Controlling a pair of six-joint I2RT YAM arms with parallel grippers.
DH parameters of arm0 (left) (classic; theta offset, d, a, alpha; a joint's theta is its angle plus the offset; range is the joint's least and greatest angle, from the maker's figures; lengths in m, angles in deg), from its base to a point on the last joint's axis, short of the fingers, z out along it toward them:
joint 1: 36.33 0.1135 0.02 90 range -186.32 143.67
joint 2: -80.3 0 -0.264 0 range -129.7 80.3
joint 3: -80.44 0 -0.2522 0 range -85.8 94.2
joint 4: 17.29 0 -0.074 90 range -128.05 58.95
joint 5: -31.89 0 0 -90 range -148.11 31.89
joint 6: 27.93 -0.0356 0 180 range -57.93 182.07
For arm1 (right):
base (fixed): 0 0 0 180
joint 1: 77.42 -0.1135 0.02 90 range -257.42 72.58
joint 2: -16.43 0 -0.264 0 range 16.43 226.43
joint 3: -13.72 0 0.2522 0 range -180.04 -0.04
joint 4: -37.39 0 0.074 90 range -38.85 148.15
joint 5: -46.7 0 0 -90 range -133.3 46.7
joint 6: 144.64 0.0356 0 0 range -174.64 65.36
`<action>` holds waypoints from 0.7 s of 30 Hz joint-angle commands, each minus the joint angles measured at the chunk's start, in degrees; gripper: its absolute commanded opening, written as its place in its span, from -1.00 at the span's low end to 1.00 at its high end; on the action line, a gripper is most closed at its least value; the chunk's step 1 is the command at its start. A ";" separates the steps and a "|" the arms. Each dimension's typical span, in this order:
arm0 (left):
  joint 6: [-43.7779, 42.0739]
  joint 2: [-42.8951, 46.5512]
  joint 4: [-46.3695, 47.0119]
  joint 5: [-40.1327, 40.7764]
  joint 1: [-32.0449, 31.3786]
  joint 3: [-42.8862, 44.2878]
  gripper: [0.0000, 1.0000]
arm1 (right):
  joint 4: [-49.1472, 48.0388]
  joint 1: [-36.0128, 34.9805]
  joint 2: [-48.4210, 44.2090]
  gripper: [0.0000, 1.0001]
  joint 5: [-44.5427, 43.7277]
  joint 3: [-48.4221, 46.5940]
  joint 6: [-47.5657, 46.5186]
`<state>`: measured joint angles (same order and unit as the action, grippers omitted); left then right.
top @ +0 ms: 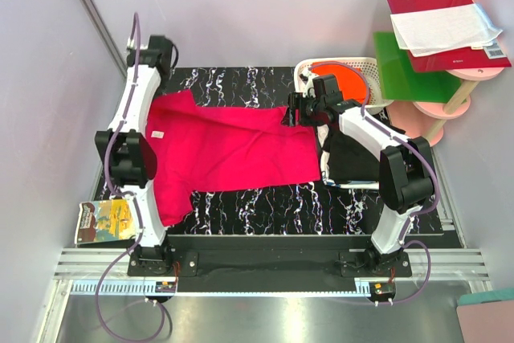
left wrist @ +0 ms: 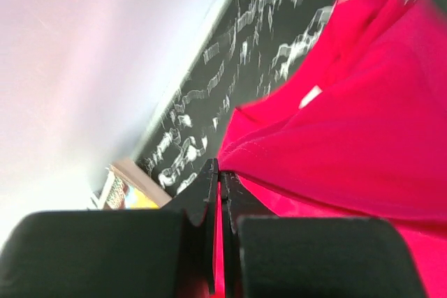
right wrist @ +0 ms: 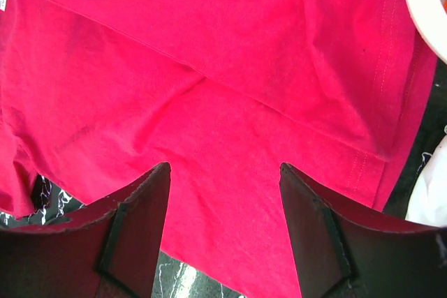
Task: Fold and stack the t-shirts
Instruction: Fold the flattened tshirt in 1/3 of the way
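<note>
Magenta-pink t-shirt [top: 233, 146], likely soft, light and limp, lies mid-frame; left gripper [left wrist: 218, 176] clamped on its edge, right gripper [right wrist: 223, 186] spread above it; best pinched at hems.

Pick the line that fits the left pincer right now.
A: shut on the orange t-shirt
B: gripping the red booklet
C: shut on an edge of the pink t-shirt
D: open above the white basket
C: in the left wrist view, the left pincer has its fingers pressed together with cloth of the pink t-shirt pinched between them.
</note>
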<state>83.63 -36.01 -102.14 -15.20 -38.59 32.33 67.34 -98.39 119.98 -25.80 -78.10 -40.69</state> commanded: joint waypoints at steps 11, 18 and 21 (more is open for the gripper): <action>6.54 12.23 -3.88 11.31 -9.34 -21.15 -1.00 | -1.60 0.32 -1.77 0.43 0.96 0.37 -0.77; 13.50 12.34 -6.60 11.13 -3.02 -32.25 -0.69 | -1.60 0.32 -0.98 0.44 3.16 0.02 -0.07; 15.34 10.50 -8.96 13.24 -2.84 -31.56 0.97 | -1.42 0.32 -0.98 0.45 3.33 0.28 -0.16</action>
<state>93.10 -26.35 -107.89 -6.85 -41.84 -0.39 67.29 -98.37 120.00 -24.12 -77.66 -40.71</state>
